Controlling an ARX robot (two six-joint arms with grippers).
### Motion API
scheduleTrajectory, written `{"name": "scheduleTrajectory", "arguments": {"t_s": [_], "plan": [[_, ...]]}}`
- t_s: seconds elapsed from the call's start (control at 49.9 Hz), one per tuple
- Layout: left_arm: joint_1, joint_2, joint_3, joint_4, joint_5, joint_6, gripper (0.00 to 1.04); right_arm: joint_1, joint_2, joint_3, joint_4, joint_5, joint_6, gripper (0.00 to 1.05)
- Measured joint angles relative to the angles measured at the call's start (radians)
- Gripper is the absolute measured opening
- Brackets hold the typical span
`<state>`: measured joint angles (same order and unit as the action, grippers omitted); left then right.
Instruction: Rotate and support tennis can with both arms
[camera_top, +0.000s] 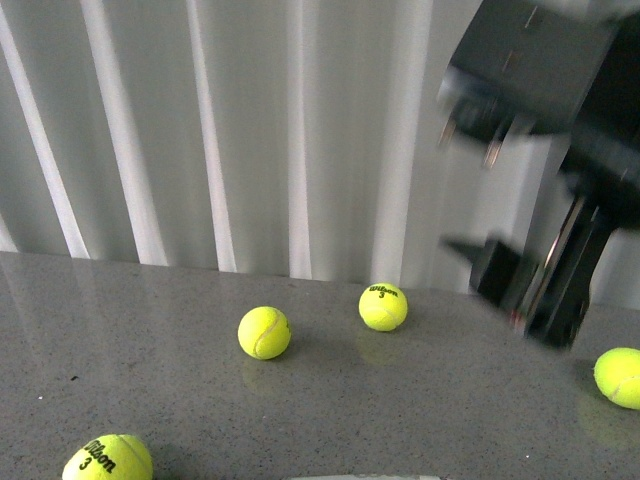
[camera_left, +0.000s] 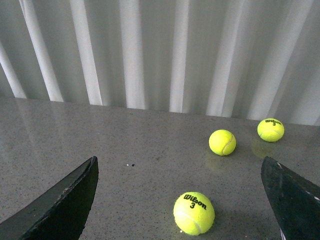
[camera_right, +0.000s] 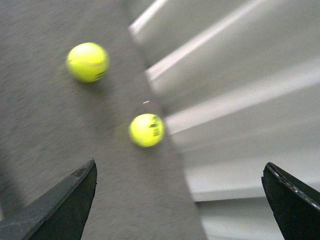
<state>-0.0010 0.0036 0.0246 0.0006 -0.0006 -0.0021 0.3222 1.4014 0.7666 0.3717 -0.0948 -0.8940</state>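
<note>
The tennis can is not clearly in view; only a thin pale edge (camera_top: 360, 477) shows at the bottom of the front view, and I cannot tell what it is. My left gripper (camera_left: 177, 200) is open and empty, low over the grey table (camera_left: 125, 150), its black fingers (camera_left: 60, 205) wide apart with a yellow Wilson ball (camera_left: 194, 213) between them. My right arm (camera_top: 545, 120) is raised at the upper right of the front view, blurred. My right gripper (camera_right: 177, 210) is open and empty, tilted over the table's far edge by the curtain.
Several yellow tennis balls lie on the table: two mid-table (camera_top: 264, 332) (camera_top: 383, 306), one at the right edge (camera_top: 620, 377), one front left (camera_top: 107, 460). A white pleated curtain (camera_top: 250, 130) hangs behind the table's far edge.
</note>
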Motion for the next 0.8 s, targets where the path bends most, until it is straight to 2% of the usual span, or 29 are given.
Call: {"name": "scheduleTrajectory", "arguments": {"t_s": [0.12, 0.24, 0.32, 0.38, 0.42, 0.501, 0.521, 0.561, 0.641, 0.801], "plan": [[0.0, 0.0, 0.0, 0.0, 0.0, 0.0, 0.98, -0.077, -0.143, 0.026, 0.145, 0.104, 0.134, 0.98], [0.0, 0.0, 0.0, 0.0, 0.0, 0.0, 0.98, -0.152, -0.271, -0.023, 0.394, 0.28, 0.225, 0.98], [0.0, 0.0, 0.0, 0.0, 0.0, 0.0, 0.98, -0.174, -0.35, -0.095, 0.539, 0.317, 0.246, 0.98], [0.0, 0.0, 0.0, 0.0, 0.0, 0.0, 0.98, -0.191, -0.417, -0.148, 0.562, 0.318, 0.287, 0.98], [0.0, 0.0, 0.0, 0.0, 0.0, 0.0, 0.98, -0.209, -0.465, -0.158, 0.476, 0.279, 0.357, 0.95], [0.0, 0.0, 0.0, 0.0, 0.0, 0.0, 0.98, -0.285, -0.597, -0.166, 0.068, 0.118, 0.592, 0.79], [0.0, 0.0, 0.0, 0.0, 0.0, 0.0, 0.98, -0.299, -0.634, -0.198, -0.021, 0.104, 0.662, 0.74], [0.0, 0.0, 0.0, 0.0, 0.0, 0.0, 0.98, -0.313, -0.681, -0.267, -0.101, 0.099, 0.741, 0.65], [0.0, 0.0, 0.0, 0.0, 0.0, 0.0, 0.98, -0.32, -0.718, -0.361, -0.101, 0.1, 0.827, 0.49], [0.0, 0.0, 0.0, 0.0, 0.0, 0.0, 0.98, -0.321, -0.79, -0.473, -0.064, 0.096, 0.871, 0.19]]}}
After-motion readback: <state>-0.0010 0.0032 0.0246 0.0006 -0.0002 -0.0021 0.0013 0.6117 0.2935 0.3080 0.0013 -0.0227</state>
